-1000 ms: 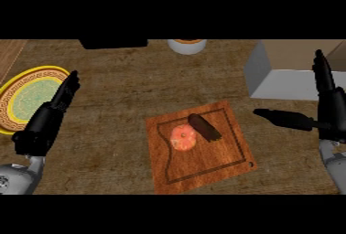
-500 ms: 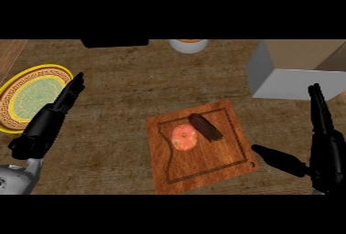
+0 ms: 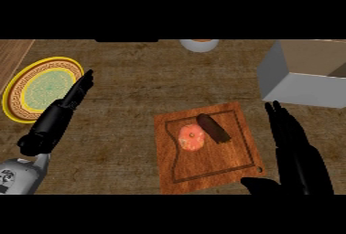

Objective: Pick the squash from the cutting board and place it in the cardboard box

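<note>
**Squash not yet picked up, box waiting**

The squash (image 3: 192, 138), a pale orange-pink round thing, lies on the cutting board (image 3: 233, 169) in the lower middle of the frame, touching or just beside a dark oblong object (image 3: 213, 127) to its upper right. Nothing holds it.

The right hand (image 3: 292, 146) shows at the lower right, just off the board's right edge, its fingers straight and pointing toward the top of the frame, thumb out to the left near the board's lower right corner. It grasps nothing. The left hand (image 3: 62, 115) rests at the left, fingers straight and empty, its tips near the rim of a yellow plate (image 3: 20, 82) in the upper left.

The cardboard box (image 3: 307, 84) stands open at the upper right, well apart from the squash.

By my reading, no step is done: reach, grasp, lift, carry and release into the box all remain.
</note>
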